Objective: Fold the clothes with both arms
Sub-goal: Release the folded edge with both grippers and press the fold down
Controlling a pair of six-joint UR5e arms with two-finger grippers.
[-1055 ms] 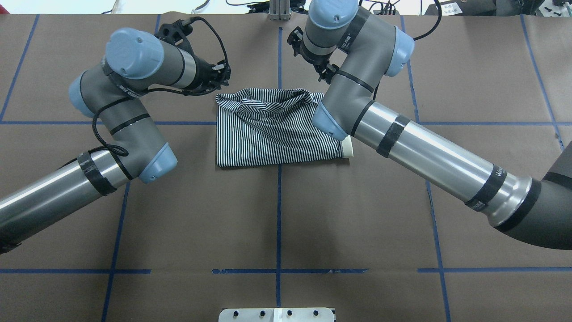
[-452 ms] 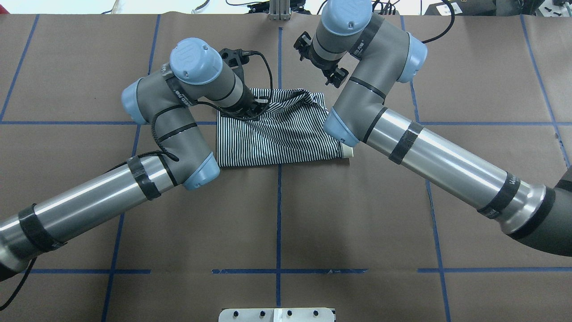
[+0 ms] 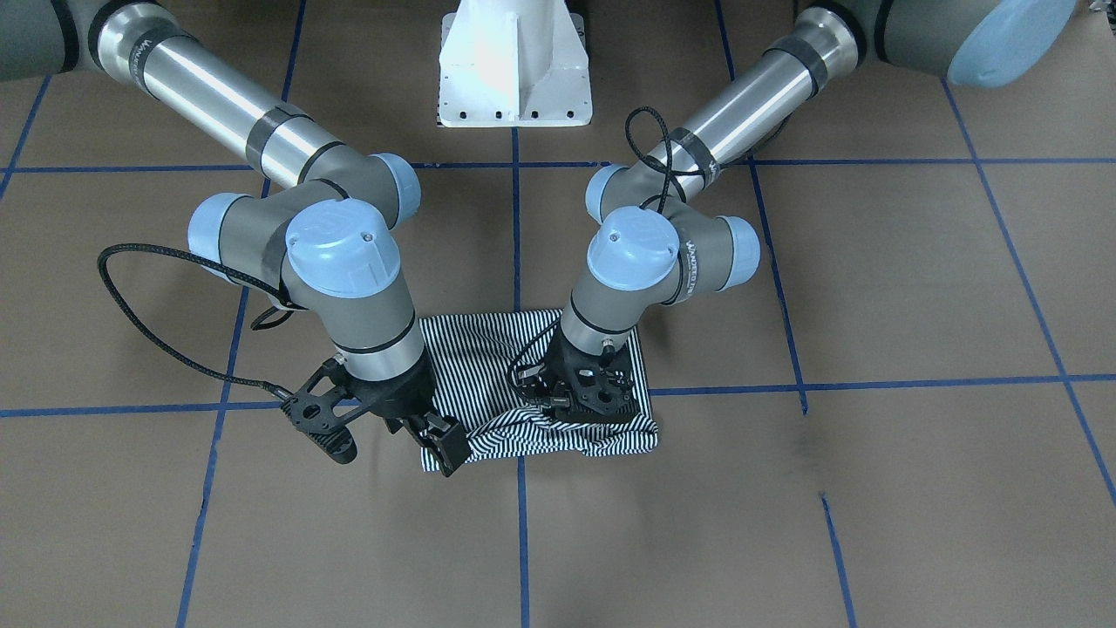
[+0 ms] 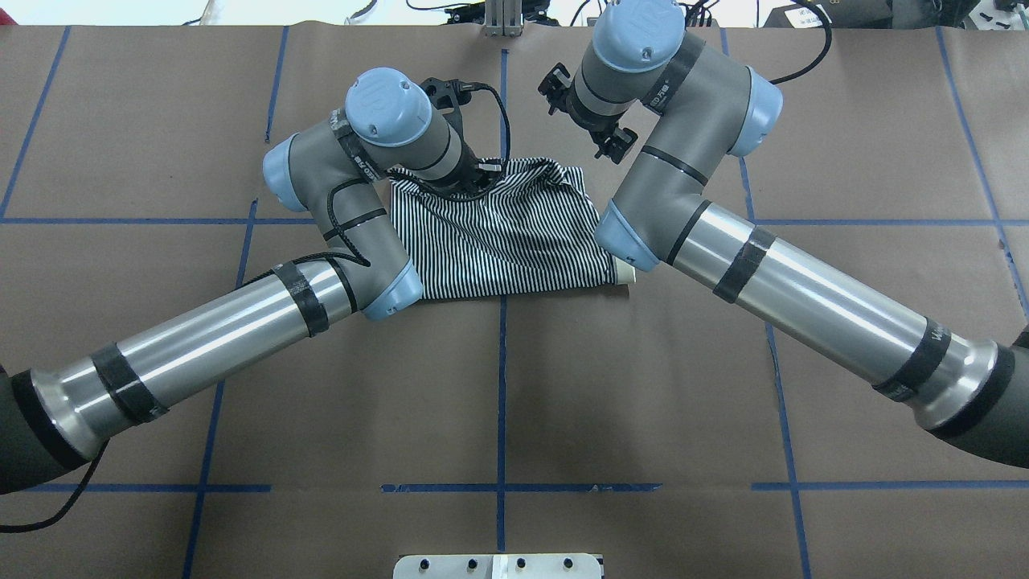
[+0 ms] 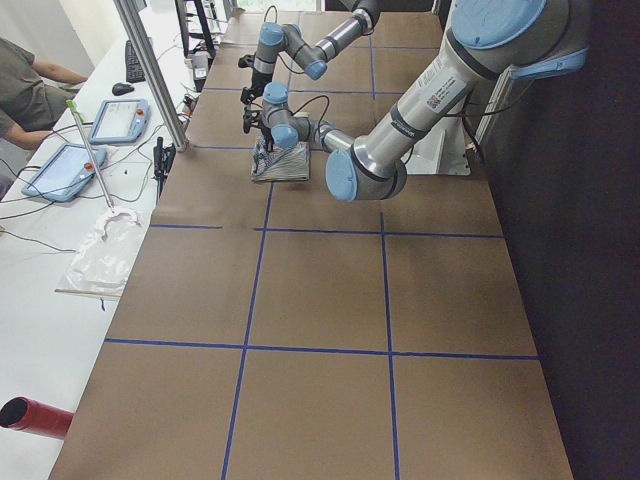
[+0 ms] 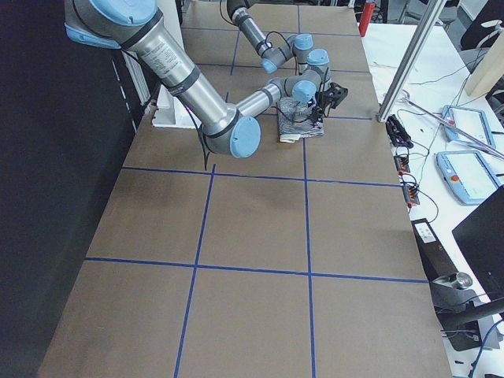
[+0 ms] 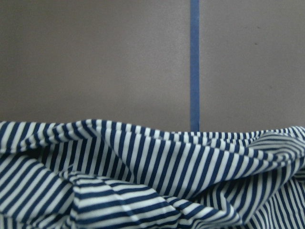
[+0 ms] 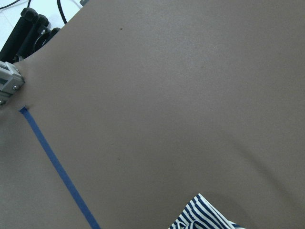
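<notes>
The left hand (image 3: 571, 403) is down in the rumpled far edge of the short-sleeved polo shirt with thin navy-and-white stripes (image 4: 514, 241). Its fingers are hidden in the cloth, so I cannot tell if they are clamped on it or apart. The right hand (image 3: 445, 445) hangs just beside the shirt's far corner on its own side, and it is open. The shirt lies as a folded rectangle in the middle of the brown paper-covered surface with blue tape lines (image 4: 643, 386), nearer the far edge than the robot's edge.

I think the danger here is an uneven pull. If only the left hand takes cloth, the bundle may twist or slide on the paper. If it pinches only the top layer, the lower folds may open. The right hand may also miss the corner and close on nothing, and the wrinkles may stay trapped inside the next fold.
</notes>
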